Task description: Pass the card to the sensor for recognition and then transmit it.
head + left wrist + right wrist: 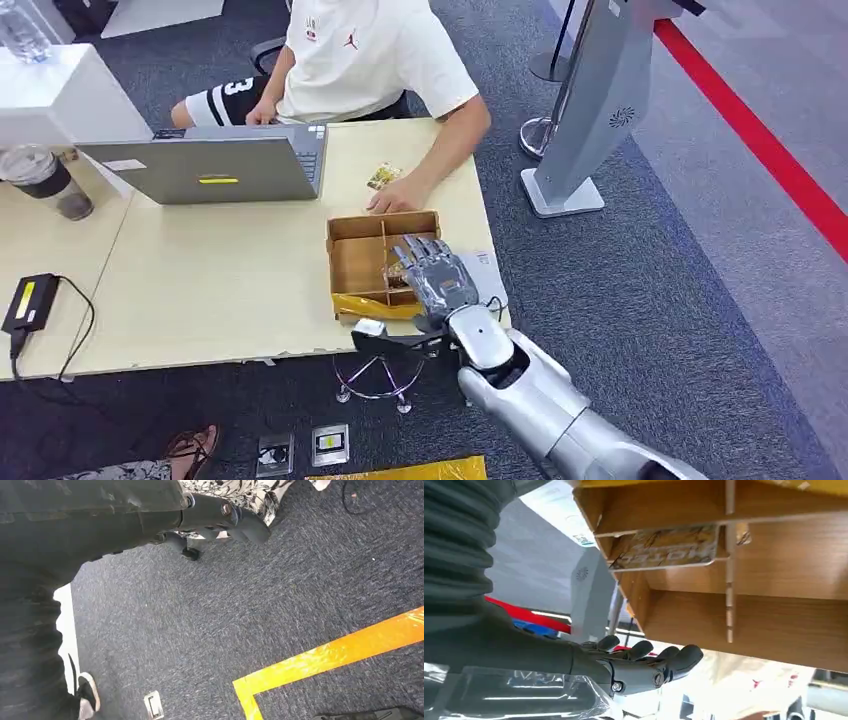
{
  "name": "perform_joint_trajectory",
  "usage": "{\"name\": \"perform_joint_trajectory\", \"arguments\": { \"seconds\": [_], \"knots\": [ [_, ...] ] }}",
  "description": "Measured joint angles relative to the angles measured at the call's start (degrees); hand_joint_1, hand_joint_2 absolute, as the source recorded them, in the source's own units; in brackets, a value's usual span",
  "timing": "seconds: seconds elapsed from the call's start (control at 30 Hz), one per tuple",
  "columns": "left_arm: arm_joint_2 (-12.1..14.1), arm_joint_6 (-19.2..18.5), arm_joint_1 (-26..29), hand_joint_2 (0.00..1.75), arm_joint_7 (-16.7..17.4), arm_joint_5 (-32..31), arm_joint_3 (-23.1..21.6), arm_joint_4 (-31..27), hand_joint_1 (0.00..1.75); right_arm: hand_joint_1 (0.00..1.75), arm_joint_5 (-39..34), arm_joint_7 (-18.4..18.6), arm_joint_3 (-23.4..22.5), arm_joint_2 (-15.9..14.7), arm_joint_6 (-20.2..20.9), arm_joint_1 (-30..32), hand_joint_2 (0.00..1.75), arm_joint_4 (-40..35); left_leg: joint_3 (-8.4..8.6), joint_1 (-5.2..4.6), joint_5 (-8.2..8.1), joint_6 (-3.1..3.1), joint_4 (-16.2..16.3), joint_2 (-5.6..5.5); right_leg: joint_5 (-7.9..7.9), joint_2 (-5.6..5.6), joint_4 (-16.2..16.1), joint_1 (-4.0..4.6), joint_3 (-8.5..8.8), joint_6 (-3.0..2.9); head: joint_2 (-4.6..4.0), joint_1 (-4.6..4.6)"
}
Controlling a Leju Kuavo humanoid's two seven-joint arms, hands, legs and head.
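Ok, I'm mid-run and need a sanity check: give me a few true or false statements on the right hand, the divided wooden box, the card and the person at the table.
1. The robot's right hand is over the divided brown wooden box. True.
2. The right hand already holds a card. False: its fingers are spread with nothing between them.
3. A patterned card lies in a compartment of the box. True.
4. The grey laptop sits inside the box. False: it stands on the pale wooden table, apart from the box.
5. The person's hand rests on the table just beyond the box. True.
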Motion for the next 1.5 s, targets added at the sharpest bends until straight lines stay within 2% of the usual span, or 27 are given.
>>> {"name": "perform_joint_trajectory", "arguments": {
  "seconds": [0.07,0.13,0.17,0.23,0.37,0.47,0.53,0.63,0.7,0.83,0.87,0.9,1.13,1.27,1.47,1.5],
  "knots": [
    [0.00,0.00,0.00,1.75,0.00,0.00,0.00,0.00,0.00,0.02,-0.04,0.13,-0.33,-0.02,-0.09,-0.31,1.75,0.74,0.00,0.00,0.00,0.00,0.00,0.00,0.00,0.00,0.00,0.00,0.00,0.00,0.00,-0.02],
    [0.00,0.00,0.00,1.75,0.00,0.00,0.00,0.00,0.00,0.12,-0.11,0.13,-0.46,-0.02,-0.13,-0.47,1.75,1.26,0.00,0.00,0.00,0.00,0.00,0.00,0.00,0.00,0.00,0.00,0.00,0.00,0.00,-0.02],
    [0.00,0.00,0.00,1.75,0.00,0.00,0.00,0.00,0.00,0.23,-0.13,0.13,-0.59,0.00,-0.15,-0.57,1.75,1.55,-0.01,0.00,0.00,0.00,0.00,0.00,0.00,0.00,0.00,0.00,0.00,0.00,0.00,-0.02],
    [0.00,0.05,0.00,1.75,0.00,0.00,0.00,0.00,0.00,0.19,-0.24,0.11,-0.92,0.00,-0.44,-0.83,1.75,2.23,-0.01,0.00,0.00,0.00,0.00,0.00,0.00,0.00,0.00,0.00,0.00,0.00,0.00,-0.02],
    [0.00,0.11,0.00,1.75,0.00,0.00,0.00,0.00,0.00,0.24,-0.63,-0.07,-1.18,0.04,-1.40,-1.03,1.75,3.39,0.00,0.00,0.00,0.00,0.00,0.00,0.00,0.00,0.00,0.00,0.00,0.00,0.00,-0.02],
    [0.00,0.11,0.00,1.75,0.00,-0.02,0.00,0.00,0.00,0.37,-0.87,-0.66,-1.29,0.04,-1.95,-1.09,1.75,4.06,0.00,0.00,0.00,0.00,0.00,0.00,0.00,0.00,0.00,0.00,0.00,0.00,0.00,-0.02],
    [0.00,0.13,0.00,1.75,0.00,-0.02,0.00,0.00,0.00,0.52,-0.87,-0.94,-1.29,0.04,-2.14,-1.20,1.75,4.43,0.00,0.00,0.00,0.00,0.00,0.00,0.00,0.00,0.00,0.00,0.00,0.00,0.00,-0.02],
    [0.00,0.18,0.00,1.75,-0.04,-0.04,0.00,0.00,0.00,0.49,-0.87,-1.03,-1.29,0.07,-2.16,-1.28,1.75,4.87,0.00,0.00,0.00,0.00,0.00,0.00,0.00,0.00,0.00,0.00,0.00,0.00,0.00,-0.02],
    [0.00,0.29,0.00,1.75,-0.09,-0.02,0.00,0.00,0.00,0.59,-0.87,-1.44,-1.29,0.07,-2.19,-1.28,1.75,5.16,0.00,0.00,0.00,0.00,0.00,0.00,0.00,0.00,0.00,0.00,0.00,0.00,0.00,-0.02],
    [0.00,0.31,0.00,1.75,-0.09,-0.02,0.00,0.00,0.00,0.59,-0.90,-1.73,-1.27,0.09,-2.21,-1.28,1.75,5.40,0.00,0.00,0.00,0.00,0.00,0.00,0.00,0.00,0.00,0.00,0.00,0.00,0.00,-0.02],
    [0.00,0.31,-0.01,1.75,-0.09,-0.02,0.00,0.00,0.00,0.79,-0.90,-1.75,-1.27,0.09,-2.21,-1.28,1.75,5.46,0.00,0.00,0.00,0.00,0.00,0.00,0.00,0.00,0.00,0.00,0.00,0.00,0.00,-0.02],
    [0.00,0.31,0.00,1.75,-0.09,0.00,0.00,0.00,0.00,0.84,-0.90,-1.81,-1.27,0.09,-2.19,-1.27,1.75,5.46,0.00,0.00,0.00,0.00,0.00,0.00,0.00,0.00,0.00,0.00,0.00,0.00,0.00,-0.02],
    [0.00,0.35,0.00,1.75,-0.11,0.24,0.00,0.00,0.00,0.82,-0.65,-2.01,-1.22,0.31,-2.01,-1.23,1.75,5.44,0.00,0.00,0.00,0.00,0.00,0.00,0.00,0.00,0.00,0.00,0.00,0.00,0.00,-0.02],
    [0.00,0.35,-0.01,1.75,-0.11,0.44,0.00,0.00,0.00,0.89,-0.35,-2.14,-1.09,0.61,-1.46,-1.05,1.75,5.09,0.00,0.00,0.00,0.00,0.00,0.00,0.00,0.00,0.00,0.00,0.00,0.00,0.00,-0.02],
    [0.00,0.35,-0.01,1.75,-0.11,0.59,0.00,0.00,0.00,0.86,-0.02,-2.34,-0.85,1.03,-1.07,-0.95,1.75,4.28,0.00,0.00,0.00,0.00,0.00,0.00,0.00,0.00,0.00,0.00,0.00,0.00,0.00,-0.02],
    [0.00,0.35,0.00,1.75,-0.11,0.59,0.00,0.00,0.00,0.91,-0.02,-2.36,-0.83,1.03,-1.05,-0.94,1.75,4.11,0.00,0.00,0.00,0.00,0.00,0.00,0.00,0.00,0.00,0.00,0.00,0.00,0.00,-0.02]
  ]
}}
